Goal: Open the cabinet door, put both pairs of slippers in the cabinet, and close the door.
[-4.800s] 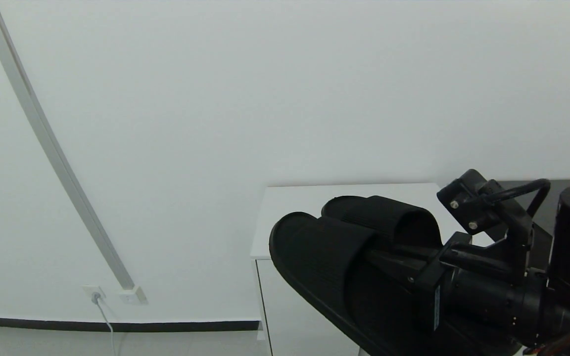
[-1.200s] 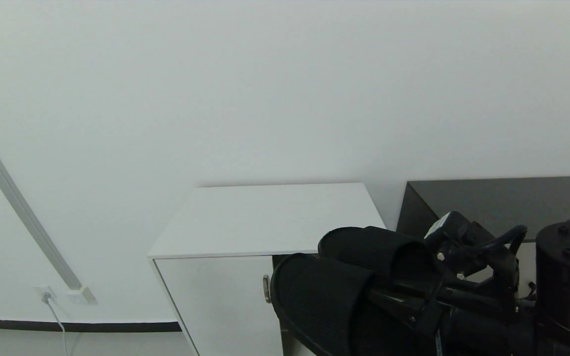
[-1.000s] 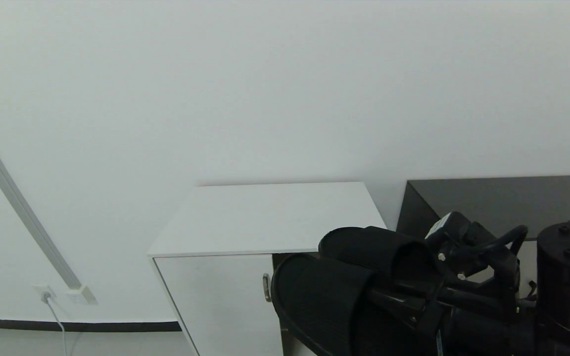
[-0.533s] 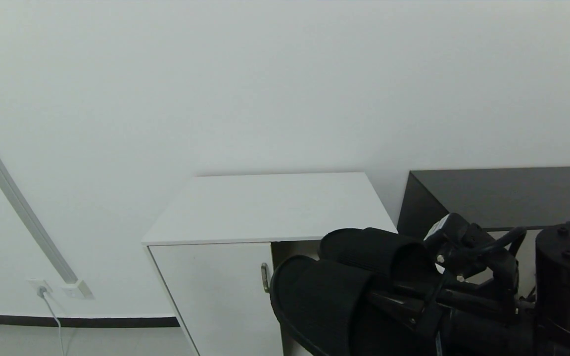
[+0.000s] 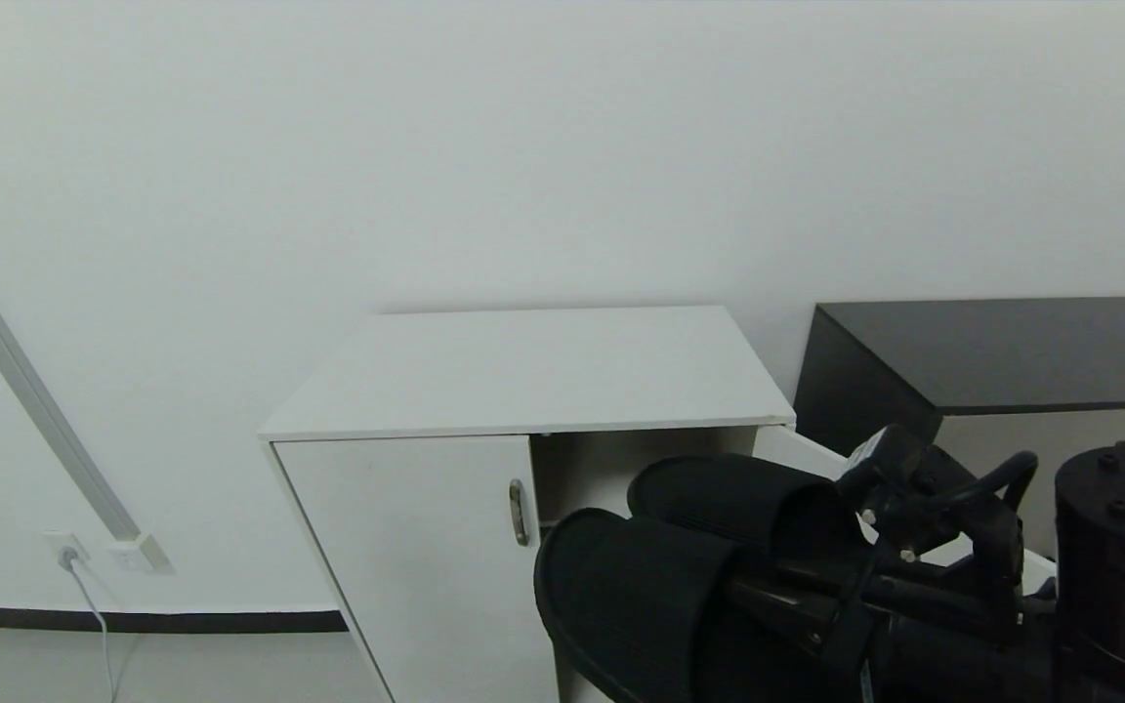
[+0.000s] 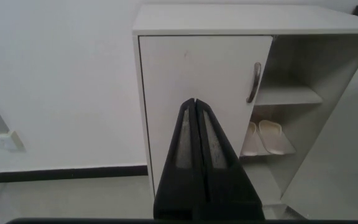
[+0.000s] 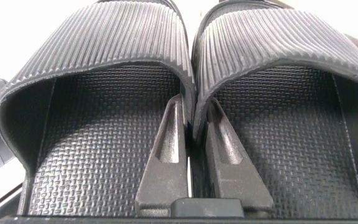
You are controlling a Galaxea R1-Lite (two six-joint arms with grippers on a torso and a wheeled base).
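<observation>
1. The right tool (image 7: 194,112) is clamping the pair of black slippers (image 5: 680,547). Its two fingers are pressing together on the slippers' adjoining inner side walls, one finger inside each slipper, so the pair is hanging side by side as one load.
2. The black slippers' long axis is running straight out from the wrist. The heels are sitting at the tool and the toes are pointing ahead toward the cabinet (image 5: 523,371).
3. In the head view the open right bay of the cabinet is lying directly beyond the toes. The right arm is therefore the nearer one, and the coming move is looking like a toes-first push into that bay.
4. The right door (image 5: 802,451) is standing swung open, close beside the right arm, and it could be getting brushed on the way in. The left door (image 5: 406,547), with its handle (image 5: 518,512), is staying closed.
5. The left tool (image 6: 195,106) is holding nothing, with its fingers pressed together. It is hanging in front of the closed left door, apart from it.
6. The pale slippers (image 6: 267,137) are already lying inside the cabinet, below the shelf (image 6: 288,96). The top of that shelf is looking bare as far as the left wrist view is showing it.
7. The cabinet is standing on the floor (image 6: 73,199) against a plain white wall. A dark worktop (image 5: 1002,351) is sitting just beside it on the right. A wall socket (image 5: 64,555) and a slanting conduit (image 5: 25,381) are lying well off to the left.
</observation>
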